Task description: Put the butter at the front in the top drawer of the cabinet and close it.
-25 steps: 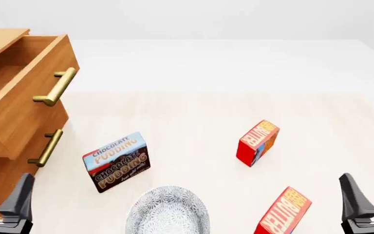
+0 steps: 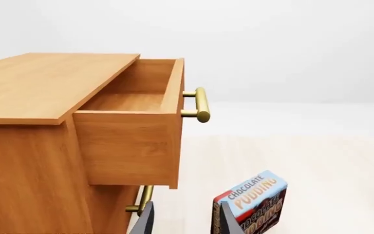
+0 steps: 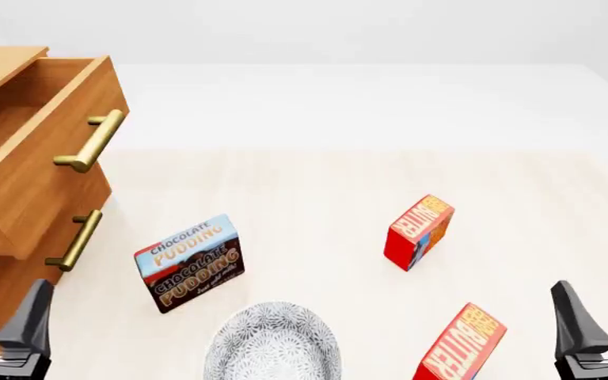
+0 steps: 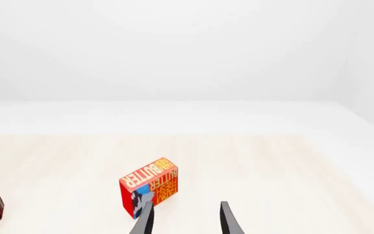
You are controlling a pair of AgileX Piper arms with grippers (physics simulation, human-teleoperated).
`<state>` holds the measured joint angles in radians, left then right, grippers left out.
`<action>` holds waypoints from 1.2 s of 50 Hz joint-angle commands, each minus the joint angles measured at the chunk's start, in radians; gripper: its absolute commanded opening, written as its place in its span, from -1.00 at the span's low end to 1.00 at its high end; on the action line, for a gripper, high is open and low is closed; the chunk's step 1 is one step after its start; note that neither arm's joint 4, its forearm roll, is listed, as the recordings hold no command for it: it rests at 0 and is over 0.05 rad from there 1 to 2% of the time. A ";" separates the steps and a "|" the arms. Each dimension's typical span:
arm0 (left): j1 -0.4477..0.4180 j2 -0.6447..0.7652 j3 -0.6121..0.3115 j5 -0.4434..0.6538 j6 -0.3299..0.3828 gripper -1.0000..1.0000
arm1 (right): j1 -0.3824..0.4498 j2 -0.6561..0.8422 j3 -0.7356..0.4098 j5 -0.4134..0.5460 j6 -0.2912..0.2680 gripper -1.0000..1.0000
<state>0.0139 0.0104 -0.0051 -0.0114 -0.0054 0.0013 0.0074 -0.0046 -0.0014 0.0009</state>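
Bright, even, diffuse light fills the scene, crisp throughout with no blur or glare, and only faint soft shadows lie on the pale tabletop beneath the boxes.

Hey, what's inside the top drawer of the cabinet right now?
The top drawer stands open on the cabinet. Only bare wooden floor shows inside; its front panel hides the part nearest the handle.
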 commanded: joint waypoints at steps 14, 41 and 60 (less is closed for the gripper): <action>-0.005 -0.010 -0.229 0.243 -0.048 1.00 | 0.001 -0.002 -0.001 0.002 0.000 1.00; 0.002 0.284 -0.705 0.637 0.014 1.00 | 0.001 -0.004 -0.001 0.004 0.000 1.00; -0.040 0.452 -0.929 0.793 0.004 1.00 | 0.001 -0.004 -0.001 0.004 0.000 1.00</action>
<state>-0.0012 0.3881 -0.8266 0.7038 0.0074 0.0025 0.0052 -0.0064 0.0019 0.0007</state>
